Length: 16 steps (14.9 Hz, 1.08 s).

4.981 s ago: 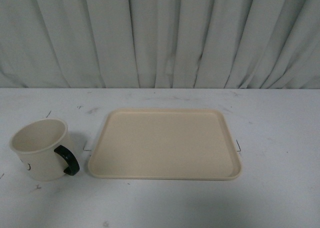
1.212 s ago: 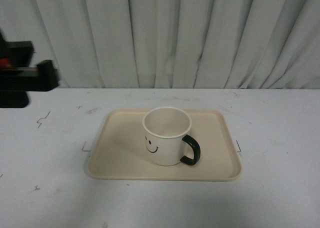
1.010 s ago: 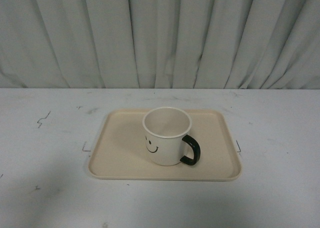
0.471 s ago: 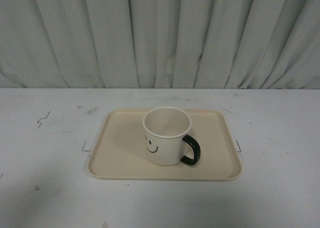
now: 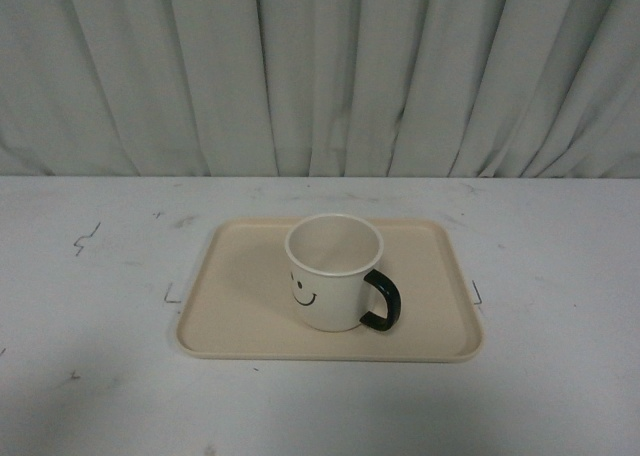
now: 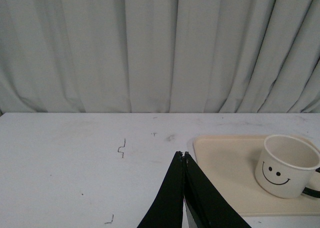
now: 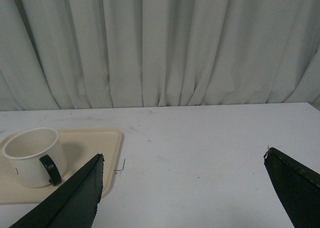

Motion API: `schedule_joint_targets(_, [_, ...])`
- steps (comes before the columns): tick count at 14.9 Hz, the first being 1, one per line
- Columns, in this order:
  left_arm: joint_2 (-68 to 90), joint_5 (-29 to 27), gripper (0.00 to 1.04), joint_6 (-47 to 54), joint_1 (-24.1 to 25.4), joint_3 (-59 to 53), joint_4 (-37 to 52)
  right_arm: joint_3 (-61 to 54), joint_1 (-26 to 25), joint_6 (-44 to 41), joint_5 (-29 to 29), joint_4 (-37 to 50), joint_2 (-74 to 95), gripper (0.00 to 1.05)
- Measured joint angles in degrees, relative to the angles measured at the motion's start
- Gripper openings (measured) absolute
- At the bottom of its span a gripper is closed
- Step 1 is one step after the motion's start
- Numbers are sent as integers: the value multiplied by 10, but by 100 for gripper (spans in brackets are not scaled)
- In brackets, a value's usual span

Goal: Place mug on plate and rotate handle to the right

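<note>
The cream-white mug (image 5: 332, 271) stands upright on the beige plate (image 5: 240, 276), near its middle. Its smiley face looks toward the front left and its black handle (image 5: 383, 300) points to the front right. Neither arm shows in the front view. In the left wrist view my left gripper (image 6: 182, 155) is shut with nothing in it, well back from the mug (image 6: 287, 165) and the plate (image 6: 225, 163). In the right wrist view my right gripper (image 7: 184, 156) stands wide open over bare table, off to the side of the plate (image 7: 100, 143) and the mug (image 7: 32, 155), whose handle (image 7: 51, 169) faces this camera.
A white table (image 5: 90, 376) carries the plate, with small black marks (image 5: 88, 238) on its surface. A pleated white curtain (image 5: 320, 76) hangs along the far edge.
Five seconds ago the mug stood on the table left of the plate; it is on the plate now. A black arm at the far left left the front view about a second ago. Since then nothing on the table moves.
</note>
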Motion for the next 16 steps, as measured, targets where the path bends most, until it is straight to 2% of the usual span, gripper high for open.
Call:
schedule_joint_targets(4, [-42, 0, 2, 0, 0, 0, -42, 0, 0, 0, 0, 0, 0, 98])
schedule_joint_targets(5, [-98, 2, 2, 0, 0, 0, -130, 0, 0, 0, 0, 0, 0, 98])
schedule_joint_targets(9, [-132, 0, 3, 0, 0, 0, -137, 0, 0, 0, 0, 0, 0, 98])
schedule_joint_targets(12, [-132, 0, 39, 0, 0, 0, -140, 0, 0, 0, 0, 1, 0, 98])
schedule_joint_targets(14, [-132, 0, 63, 0, 0, 0, -139, 28, 46, -23, 20, 172, 155, 98])
schedule_joint_targets(15, [-132, 0, 74, 0, 0, 0, -139, 70, 71, -41, 15, 269, 284, 98])
schedule_joint_targets(16, [-132, 0, 86, 0, 0, 0, -139, 117, 90, -64, 23, 328, 384, 98])
